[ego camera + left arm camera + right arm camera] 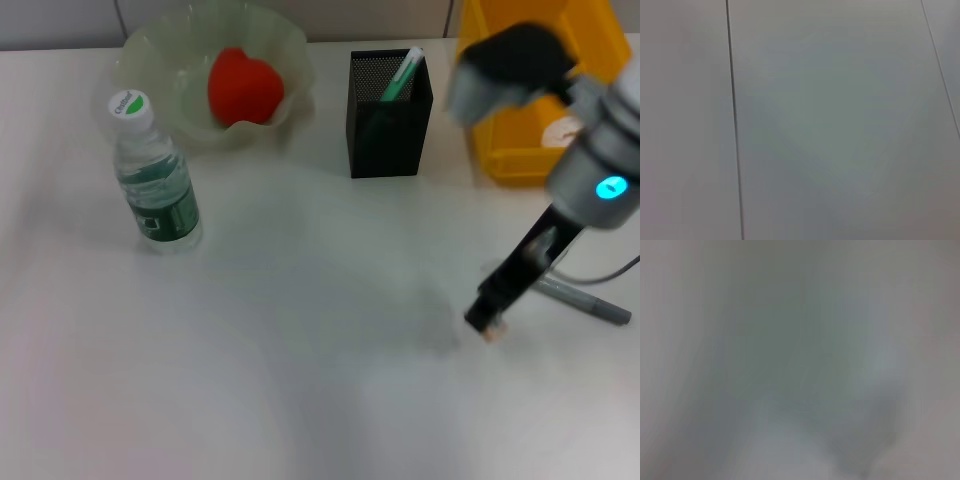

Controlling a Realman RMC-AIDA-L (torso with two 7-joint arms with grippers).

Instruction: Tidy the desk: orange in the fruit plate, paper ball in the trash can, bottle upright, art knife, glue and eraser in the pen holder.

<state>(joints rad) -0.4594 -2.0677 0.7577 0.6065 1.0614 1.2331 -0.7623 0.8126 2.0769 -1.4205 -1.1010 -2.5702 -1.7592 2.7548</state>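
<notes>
our right claw [490,325] pinches the small eraser [492,335] just above the desk [300,340], because it belongs in the pen holder [388,115] farther back. a grey knife [585,300] lies beside us. orange [244,86] sits in its plate [150,55]; bottle [155,180] stands.

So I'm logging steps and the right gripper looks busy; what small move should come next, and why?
Probably lift the right gripper and carry it toward the pen holder: a small beige piece, seemingly the eraser, sits at its fingers, low over the desk.
</notes>
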